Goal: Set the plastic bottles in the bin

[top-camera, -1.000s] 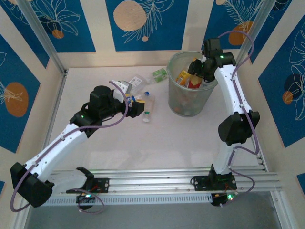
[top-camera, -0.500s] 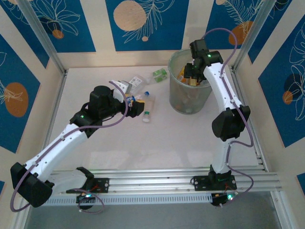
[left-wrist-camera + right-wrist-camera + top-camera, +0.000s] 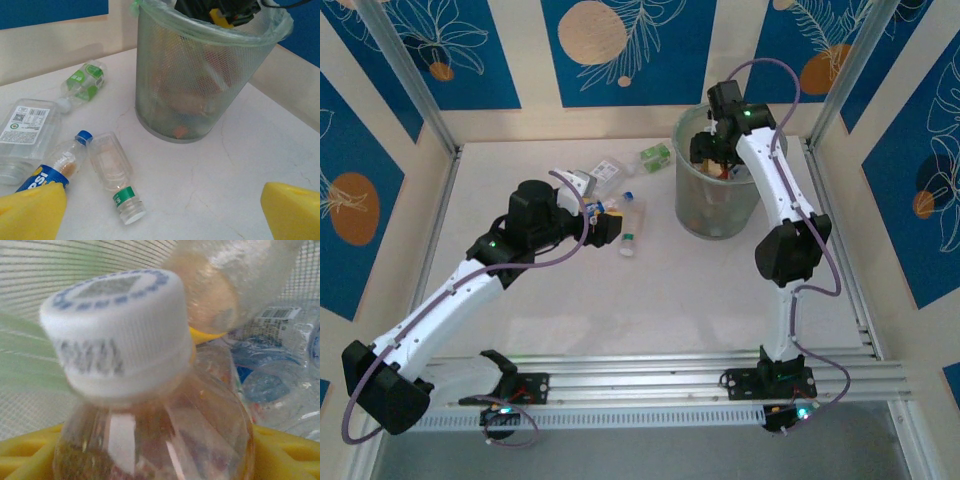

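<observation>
Right gripper (image 3: 710, 150), opening around a white-capped bottle (image 3: 150, 430), has swung from the right rim of the bin (image 3: 692, 205) to over its mouth, so release looks under way; left gripper (image 3: 611, 226) hangs open beside loose bottles (image 3: 111, 167) on the table (image 3: 650, 300).

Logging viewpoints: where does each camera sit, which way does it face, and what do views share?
Top external: above the near edge of the table, looking down; left arm and right arm show, right tool in the bin, left tool by loose bottles.
Left wrist: low over the table, facing the bin; yellow fingers at bottom corners.
Right wrist: inside the bin, close on a white-capped bottle between its fingers.
Shared: top and left wrist both show bin and loose bottles.
</observation>
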